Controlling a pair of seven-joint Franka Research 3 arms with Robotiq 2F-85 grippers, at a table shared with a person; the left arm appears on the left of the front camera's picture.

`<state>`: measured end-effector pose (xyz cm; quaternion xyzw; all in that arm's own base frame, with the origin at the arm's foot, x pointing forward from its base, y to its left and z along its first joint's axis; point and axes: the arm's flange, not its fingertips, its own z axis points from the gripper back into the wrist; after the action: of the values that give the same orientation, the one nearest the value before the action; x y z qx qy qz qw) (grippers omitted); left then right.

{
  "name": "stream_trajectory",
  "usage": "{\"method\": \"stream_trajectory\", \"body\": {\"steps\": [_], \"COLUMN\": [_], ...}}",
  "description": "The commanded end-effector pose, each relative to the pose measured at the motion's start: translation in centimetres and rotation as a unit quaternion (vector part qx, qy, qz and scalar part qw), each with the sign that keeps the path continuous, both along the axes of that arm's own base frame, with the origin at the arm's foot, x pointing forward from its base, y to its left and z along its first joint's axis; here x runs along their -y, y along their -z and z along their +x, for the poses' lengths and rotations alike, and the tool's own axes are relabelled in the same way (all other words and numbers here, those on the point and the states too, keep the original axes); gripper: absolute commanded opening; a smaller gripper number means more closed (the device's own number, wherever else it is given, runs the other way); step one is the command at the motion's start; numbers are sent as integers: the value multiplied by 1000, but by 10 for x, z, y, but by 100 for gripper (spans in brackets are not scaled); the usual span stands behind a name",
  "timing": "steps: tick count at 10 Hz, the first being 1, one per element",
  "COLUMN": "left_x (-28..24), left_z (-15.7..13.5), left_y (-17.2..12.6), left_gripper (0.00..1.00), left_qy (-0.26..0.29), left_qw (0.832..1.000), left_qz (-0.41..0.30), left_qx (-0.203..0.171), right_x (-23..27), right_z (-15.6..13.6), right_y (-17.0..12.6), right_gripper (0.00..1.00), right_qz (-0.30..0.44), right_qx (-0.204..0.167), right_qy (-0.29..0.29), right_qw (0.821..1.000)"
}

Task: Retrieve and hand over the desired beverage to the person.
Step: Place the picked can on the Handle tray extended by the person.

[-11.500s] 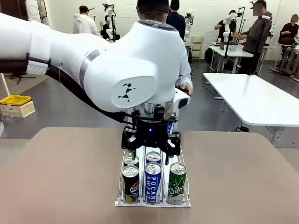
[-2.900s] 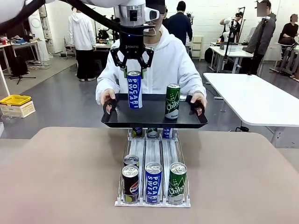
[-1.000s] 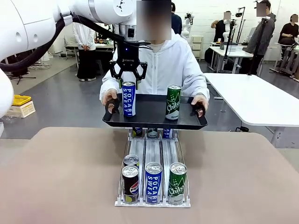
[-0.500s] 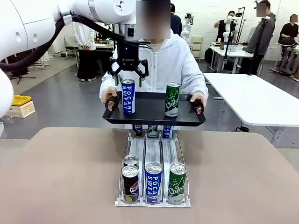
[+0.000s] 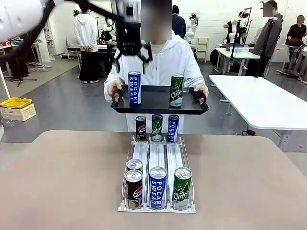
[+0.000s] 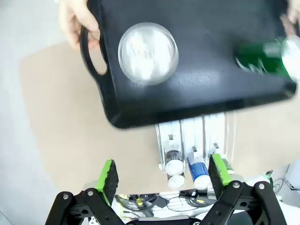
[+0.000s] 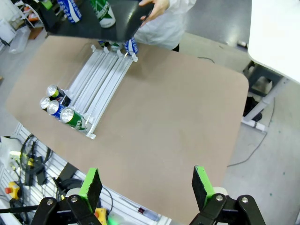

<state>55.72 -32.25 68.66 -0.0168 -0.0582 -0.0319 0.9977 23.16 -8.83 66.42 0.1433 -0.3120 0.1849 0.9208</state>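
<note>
Blue can delivered, standing on tray left of green can.
Left end effector spread wide, empty, directly above blue can; right end effector wide, empty. Advise straight vertical withdrawal, avoiding can top. Legible: "POCARI SWEAT", "Chilsung".

floor: grey, glossy | white table: right | wall: white | yellow box: left
</note>
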Motion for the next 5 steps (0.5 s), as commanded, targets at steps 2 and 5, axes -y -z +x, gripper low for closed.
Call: {"method": "stream_trajectory", "body": {"steps": [2,5], "left_x": [-54,-90], "left_z": [-101,-143], "left_y": [-13,7], "left_gripper": [100,100], "left_qy": [90,185], "left_qw": [992,973], "left_qz": [-62,-100], "left_qx": [66,92], "right_x": [0,0], "right_z": [2,2], "right_y": [1,1], "right_gripper": [100,100], "right_qz": [-1,-1], "right_qx": [0,0], "right_qy": [4,4], "right_qw": [1000,1000]}}
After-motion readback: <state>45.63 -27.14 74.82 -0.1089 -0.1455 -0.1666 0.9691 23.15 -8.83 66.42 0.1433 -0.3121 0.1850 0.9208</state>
